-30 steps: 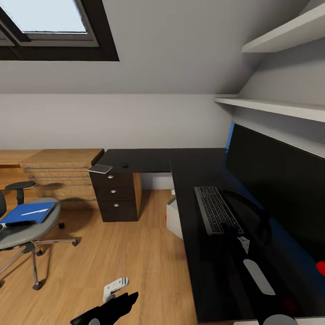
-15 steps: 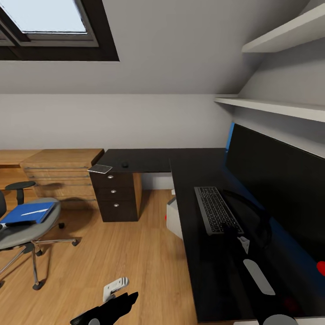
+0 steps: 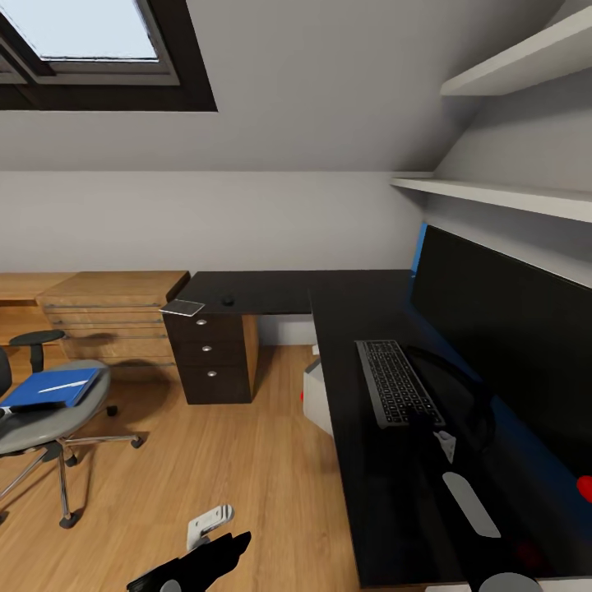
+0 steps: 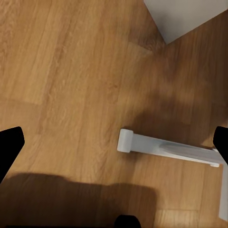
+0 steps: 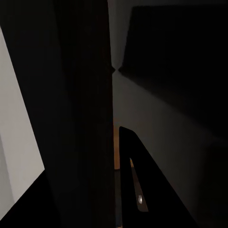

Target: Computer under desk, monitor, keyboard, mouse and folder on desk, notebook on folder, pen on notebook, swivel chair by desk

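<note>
On your far left, the grey padded swivel chair (image 3: 41,415) carries the flat bright blue folder (image 3: 51,386) and slender white pen (image 3: 61,385) on its seat. The thin grey notebook (image 3: 182,308) overhangs the glossy black surface's (image 3: 362,460) left corner, near the tiny dark mouse (image 3: 228,301). Your left claw (image 4: 114,142) hangs wide open and empty above wood-grain floor (image 3: 205,460). The slim dark keyboard (image 3: 395,382) lies before the wide black monitor (image 3: 501,329). I cannot tell your right claw's (image 3: 433,433) opening.

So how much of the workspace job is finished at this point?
Done: the monitor stands on the desk with the keyboard beside it. In hand: the right gripper sits at the keyboard's near end. Left: the mouse lies far off, and the folder is on the swivel chair.
</note>
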Motion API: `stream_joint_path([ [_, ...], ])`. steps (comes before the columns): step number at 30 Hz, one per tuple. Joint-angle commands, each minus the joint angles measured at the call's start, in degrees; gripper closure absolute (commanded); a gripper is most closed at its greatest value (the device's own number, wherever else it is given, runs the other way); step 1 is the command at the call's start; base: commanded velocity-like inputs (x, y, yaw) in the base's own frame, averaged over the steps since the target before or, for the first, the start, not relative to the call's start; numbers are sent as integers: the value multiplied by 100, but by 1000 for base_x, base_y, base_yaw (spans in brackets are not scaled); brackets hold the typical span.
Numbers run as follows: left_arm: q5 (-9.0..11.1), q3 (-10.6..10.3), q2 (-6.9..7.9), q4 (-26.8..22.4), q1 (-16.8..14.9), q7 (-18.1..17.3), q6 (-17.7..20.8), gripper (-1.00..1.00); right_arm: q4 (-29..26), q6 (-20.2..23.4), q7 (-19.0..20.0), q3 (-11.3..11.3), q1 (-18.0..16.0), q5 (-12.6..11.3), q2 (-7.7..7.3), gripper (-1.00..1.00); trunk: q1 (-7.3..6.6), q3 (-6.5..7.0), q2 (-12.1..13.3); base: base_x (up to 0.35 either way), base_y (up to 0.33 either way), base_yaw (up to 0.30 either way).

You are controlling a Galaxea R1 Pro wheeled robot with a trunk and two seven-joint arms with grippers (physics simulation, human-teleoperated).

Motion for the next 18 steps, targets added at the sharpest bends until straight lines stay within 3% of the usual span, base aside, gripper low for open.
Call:
stream_joint_path([
  [1, 60, -2, 0, -10, 0, 51, 16, -100, 13, 35, -344, -28, -1, -62, 0, 100, 0, -6, -3, 0, 0, 0],
  [18, 60, -2, 0, -10, -1, 51, 16, -100, 13, 34, -349, -19, -1, -61, 0, 100, 0, -6, -3, 0, 0, 0],
])
